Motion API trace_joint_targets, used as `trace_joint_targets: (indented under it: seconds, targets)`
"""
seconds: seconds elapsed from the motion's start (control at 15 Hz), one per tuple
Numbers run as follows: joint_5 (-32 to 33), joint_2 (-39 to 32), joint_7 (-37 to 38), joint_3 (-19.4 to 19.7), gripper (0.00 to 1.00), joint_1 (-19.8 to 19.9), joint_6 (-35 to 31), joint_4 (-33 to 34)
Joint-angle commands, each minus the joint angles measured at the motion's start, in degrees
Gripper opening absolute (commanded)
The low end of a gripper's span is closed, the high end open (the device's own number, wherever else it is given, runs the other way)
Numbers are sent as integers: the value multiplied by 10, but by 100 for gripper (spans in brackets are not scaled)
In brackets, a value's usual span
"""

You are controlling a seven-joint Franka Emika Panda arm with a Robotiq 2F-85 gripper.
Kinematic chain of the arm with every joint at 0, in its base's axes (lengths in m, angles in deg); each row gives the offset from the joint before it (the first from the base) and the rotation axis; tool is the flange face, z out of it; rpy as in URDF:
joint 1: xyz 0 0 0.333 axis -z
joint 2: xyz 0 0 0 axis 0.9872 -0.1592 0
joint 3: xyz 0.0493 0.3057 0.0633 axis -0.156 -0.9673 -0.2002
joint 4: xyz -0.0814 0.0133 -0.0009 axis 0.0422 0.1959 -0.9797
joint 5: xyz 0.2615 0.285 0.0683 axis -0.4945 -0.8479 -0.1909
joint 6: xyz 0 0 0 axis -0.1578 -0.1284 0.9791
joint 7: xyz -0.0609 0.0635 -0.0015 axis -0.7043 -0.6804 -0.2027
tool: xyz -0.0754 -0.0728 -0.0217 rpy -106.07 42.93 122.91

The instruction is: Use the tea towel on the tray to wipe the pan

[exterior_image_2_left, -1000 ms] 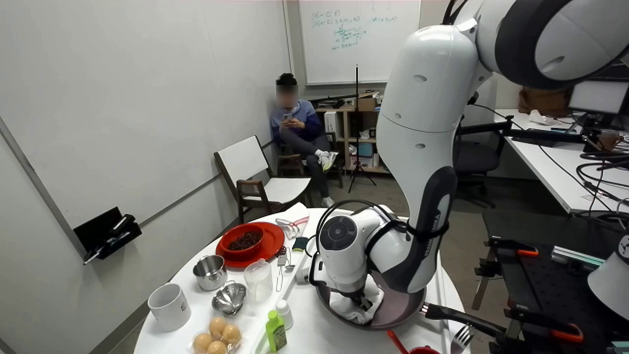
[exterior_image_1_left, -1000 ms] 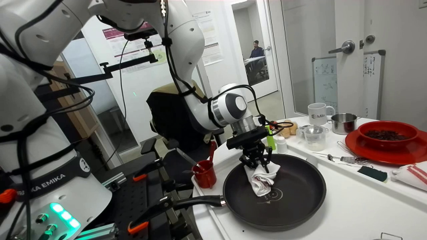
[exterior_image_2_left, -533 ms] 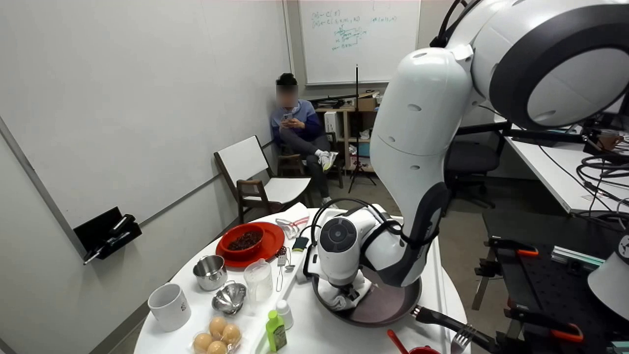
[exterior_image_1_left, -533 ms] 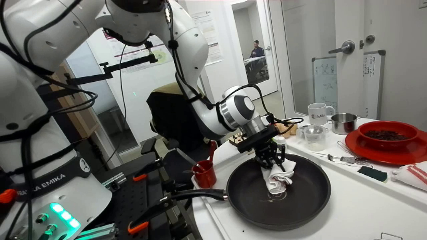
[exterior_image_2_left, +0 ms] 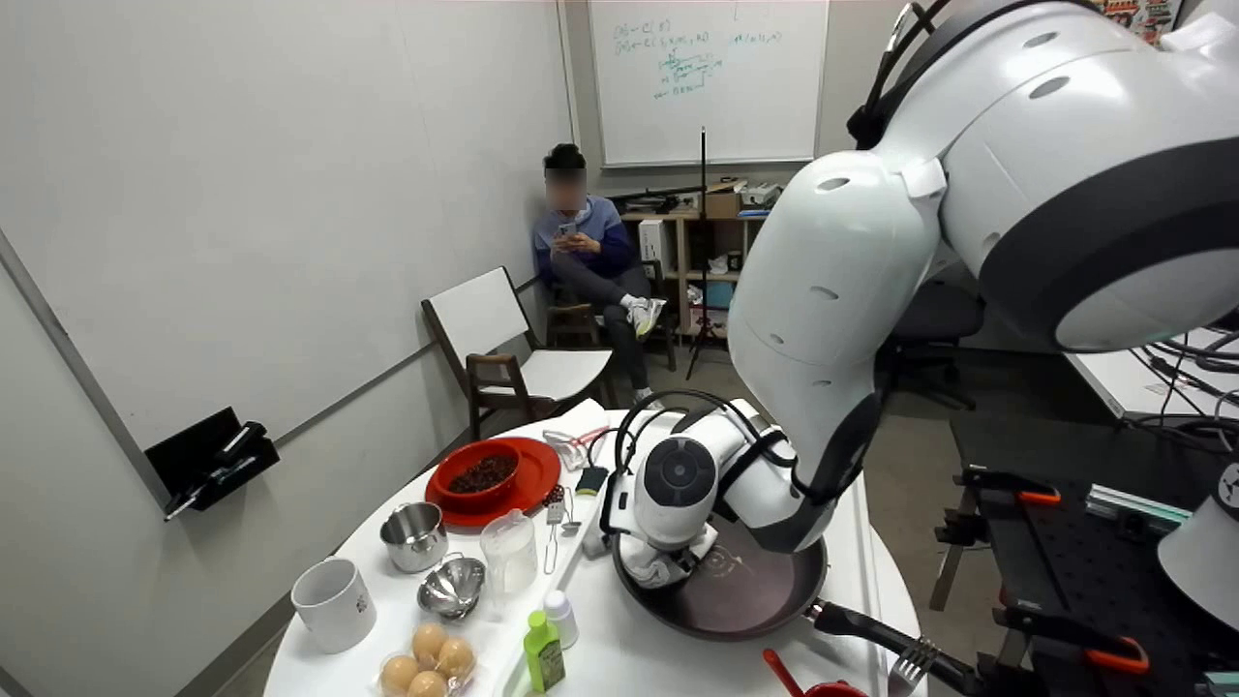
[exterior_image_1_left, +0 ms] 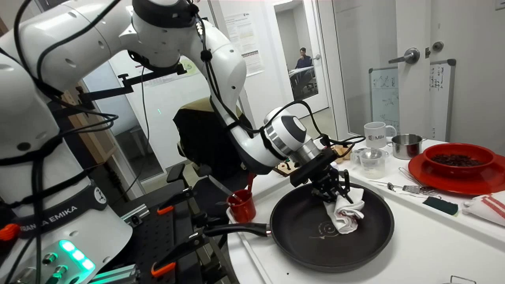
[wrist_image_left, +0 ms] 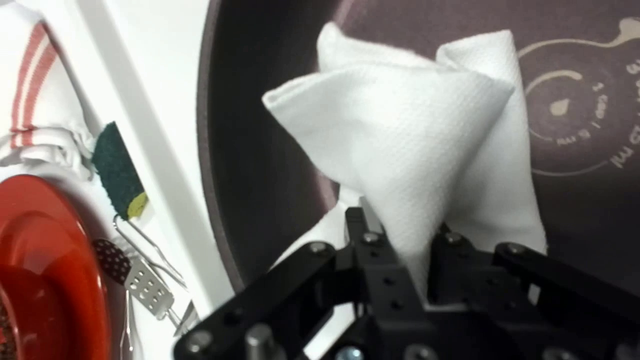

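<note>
Pan: round, black, lying on the tray; its handle leaves the rim at 9 o'clock in an exterior view and reaches past the tray's edge.
Tea towel: white, crumpled, inside the pan; in an exterior view between 1 and 2 o'clock from the pan's centre, its lower folds seemingly on the pan floor.
Jaws: drawn close together, pinching a fold of the tea towel; in the wrist view they enter from 6 o'clock, the loose folds fanning toward 12.
Printed mark: pale, on the pan floor, close to 3 o'clock from the towel in the wrist view.
Arm: reaching over the pan from about 11 o'clock in an exterior view.
Red cup: between 9 and 10 o'clock from the pan in an exterior view, handles standing out of it.
Red bowl: on a red plate, dark bits inside, near 2 o'clock from the pan in an exterior view.
Mug: white, about 1 o'clock from the pan in an exterior view, a steel pot just beside it toward 4.
Sponge: dark green, outside the tray's rim; a striped cloth lies between 10 and 11 o'clock from it in the wrist view.
Eggs: brown, between 8 and 9 o'clock from the pan in an exterior view.
Desk: white, curved edge, carrying the tray.
</note>
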Motion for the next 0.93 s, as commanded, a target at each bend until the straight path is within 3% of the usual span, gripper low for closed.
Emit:
trace_joint_targets:
  seconds: [0.0,0.47,0.87]
  targets:
    - [-15,-56,27,63,7,-45,-37,13]
    - [-58,-101,6,128,7,-93,-67,-29]
    - [-74,-75,-54,109,7,-100,-41,-99]
